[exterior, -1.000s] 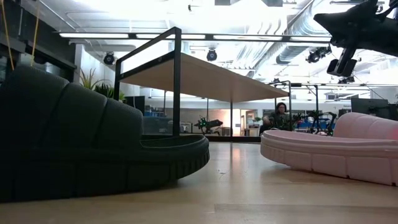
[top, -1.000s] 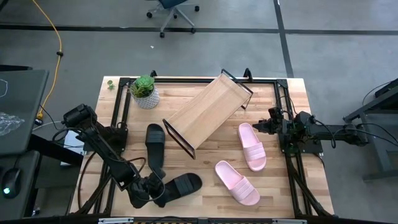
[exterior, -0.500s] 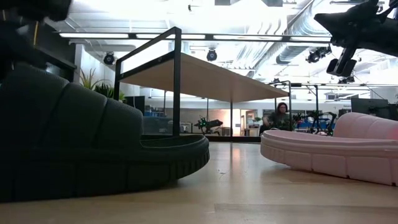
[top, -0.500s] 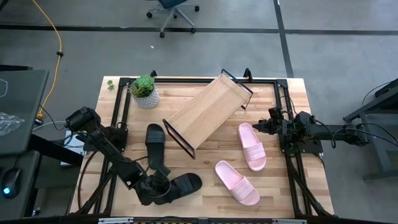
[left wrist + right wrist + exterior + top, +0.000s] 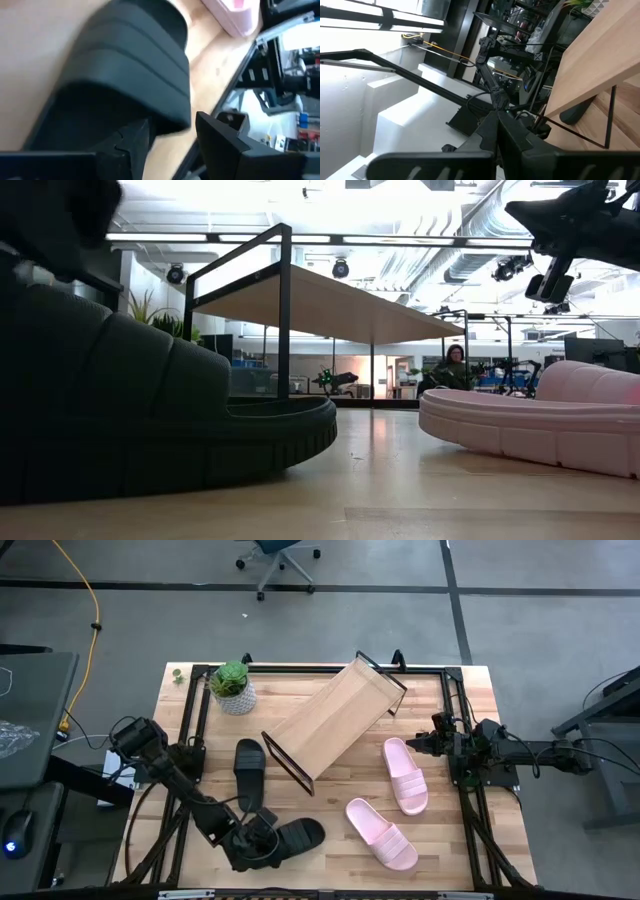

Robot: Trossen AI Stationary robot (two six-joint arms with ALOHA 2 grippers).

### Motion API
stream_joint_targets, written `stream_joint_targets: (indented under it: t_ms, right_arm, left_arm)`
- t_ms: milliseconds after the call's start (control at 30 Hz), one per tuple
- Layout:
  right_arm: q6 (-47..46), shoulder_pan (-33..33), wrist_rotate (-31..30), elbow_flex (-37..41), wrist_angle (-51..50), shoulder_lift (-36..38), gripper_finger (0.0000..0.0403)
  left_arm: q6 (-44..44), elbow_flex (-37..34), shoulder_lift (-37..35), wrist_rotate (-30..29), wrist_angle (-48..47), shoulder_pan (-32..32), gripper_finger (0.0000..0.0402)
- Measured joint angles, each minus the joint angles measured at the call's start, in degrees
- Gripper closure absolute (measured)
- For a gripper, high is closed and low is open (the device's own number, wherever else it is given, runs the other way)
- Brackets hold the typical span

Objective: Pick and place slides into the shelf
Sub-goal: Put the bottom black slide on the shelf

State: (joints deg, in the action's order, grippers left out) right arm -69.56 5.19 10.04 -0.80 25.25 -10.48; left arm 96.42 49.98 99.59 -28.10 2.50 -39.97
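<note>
My left gripper (image 5: 262, 841) was down at the near edge of the table (image 5: 330, 858), fingers (image 5: 220, 137) apart, straddling the heel end of the near black slide (image 5: 292, 837); in the left wrist view the strap (image 5: 135, 55) filled the space just ahead of them. I could not tell whether the fingers touched the sole. The second black slide (image 5: 249, 766) lay just beyond, toe pointing away from me, close to my left arm's forearm. To the right, the near pink slide (image 5: 381, 832) lay on the board at an angle, well apart from the black one; the other pink slide (image 5: 405, 775) lay farther back, beside the shelf (image 5: 335, 720). The shelf stood diagonally mid-table, its slanted board bare, its black frame end close to the second black slide. A potted plant (image 5: 233, 686) sat at the far left corner. My right gripper (image 5: 429, 740) hung at the right edge, fingers together, beside the far pink slide. In the low view a person (image 5: 453, 366) sat far off in the room.
</note>
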Motion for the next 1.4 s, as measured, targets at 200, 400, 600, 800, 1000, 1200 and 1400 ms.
stream_joint_targets:
  t_ms: [200, 400, 600, 800, 1000, 1200, 1400]
  right_arm:
    - [0.0, 0.0, 0.0, 0.0, -0.2, 0.0, 0.0402]
    - [0.0, 0.0, 0.0, 0.0, -0.2, 0.0, 0.0402]
    - [0.0, 0.0, 0.0, 0.0, -0.6, 0.0, 0.0402]
    - [0.0, 0.0, 0.0, 0.0, -1.2, 0.0, 0.0402]
    - [0.0, 0.0, -0.1, 0.0, -2.4, 0.0, 0.0402]
    - [0.0, 0.0, -0.1, 0.0, -2.4, 0.0, 0.0402]
    - [0.1, 0.0, -0.4, 0.0, -2.4, 0.0, 0.0402]
  left_arm:
    - [-1.3, 0.0, 0.0, 0.0, -1.5, 0.2, 0.0259]
    - [-1.4, 0.0, -0.1, 0.2, -2.9, 0.2, 0.0263]
    - [-0.2, 0.0, -0.1, -1.4, -3.0, 0.2, 0.0263]
    - [-0.1, 0.0, -0.1, -3.0, -2.8, 0.3, 0.0263]
    - [-0.1, 0.0, -0.1, -3.5, -2.8, 1.7, 0.0263]
    - [-0.3, 0.0, -0.1, -4.1, -3.2, 3.1, 0.0263]
    - [-0.6, 0.0, -0.1, -4.1, -4.1, 3.3, 0.0263]
